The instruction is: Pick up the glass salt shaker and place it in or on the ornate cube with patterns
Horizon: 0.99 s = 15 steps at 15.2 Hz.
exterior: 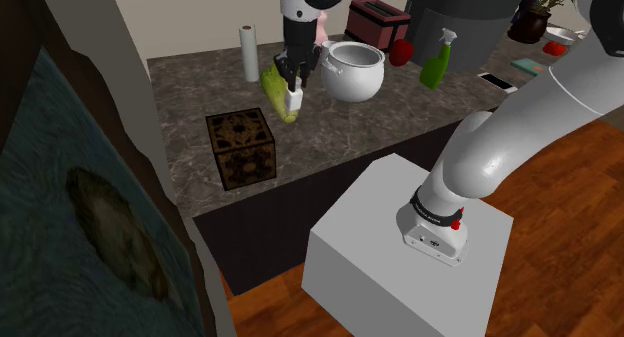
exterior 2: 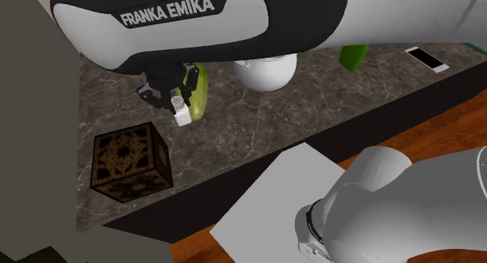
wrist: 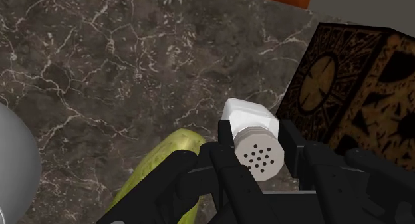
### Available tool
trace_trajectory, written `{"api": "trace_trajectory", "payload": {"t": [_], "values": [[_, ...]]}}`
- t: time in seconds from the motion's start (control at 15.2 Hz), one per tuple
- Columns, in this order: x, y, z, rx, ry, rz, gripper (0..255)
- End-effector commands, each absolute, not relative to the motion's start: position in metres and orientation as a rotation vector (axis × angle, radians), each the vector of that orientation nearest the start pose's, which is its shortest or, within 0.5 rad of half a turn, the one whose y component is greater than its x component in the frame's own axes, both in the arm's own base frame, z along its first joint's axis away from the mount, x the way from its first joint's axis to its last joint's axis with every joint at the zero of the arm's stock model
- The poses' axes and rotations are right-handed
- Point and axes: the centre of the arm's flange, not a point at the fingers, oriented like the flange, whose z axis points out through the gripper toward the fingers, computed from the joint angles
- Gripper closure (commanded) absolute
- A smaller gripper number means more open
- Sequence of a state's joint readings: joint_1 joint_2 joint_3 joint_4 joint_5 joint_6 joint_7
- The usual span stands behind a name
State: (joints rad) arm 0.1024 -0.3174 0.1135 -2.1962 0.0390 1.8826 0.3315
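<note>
My black gripper (exterior: 295,73) is shut on a small white salt shaker (wrist: 253,136) with a grey perforated cap, and holds it above the dark marble counter (exterior: 190,95). The shaker (exterior: 296,85) hangs from the fingers, off the surface. In the second exterior view the shaker (exterior 2: 180,109) sits under the gripper (exterior 2: 173,99), up and to the right of the ornate brown patterned cube (exterior 2: 129,161). The cube (exterior: 240,146) stands near the counter's front edge, to the shoulder view's lower left of the gripper. From the wrist, the cube (wrist: 352,90) is just beside the shaker.
A yellow-green object (exterior: 280,93) lies on the counter right under the gripper. A white pot (exterior: 352,70), a white cylinder (exterior: 249,53), a red toaster (exterior: 376,23), a red apple (exterior: 402,52), a green spray bottle (exterior: 438,60) and a phone (exterior: 497,82) stand farther along.
</note>
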Motion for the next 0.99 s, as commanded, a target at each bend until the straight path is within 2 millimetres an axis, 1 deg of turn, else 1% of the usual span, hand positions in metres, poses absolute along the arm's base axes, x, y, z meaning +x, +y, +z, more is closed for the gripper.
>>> {"api": "trace_trajectory", "payload": {"t": [0.0, 0.79, 0.92], "values": [[0.448, 0.105, 0.525, -3.132, 0.209, -0.002, 255], [0.448, 0.105, 0.588, -3.132, 0.209, -0.002, 255], [0.455, 0.129, 0.595, -3.132, 0.209, -0.002, 255]]}}
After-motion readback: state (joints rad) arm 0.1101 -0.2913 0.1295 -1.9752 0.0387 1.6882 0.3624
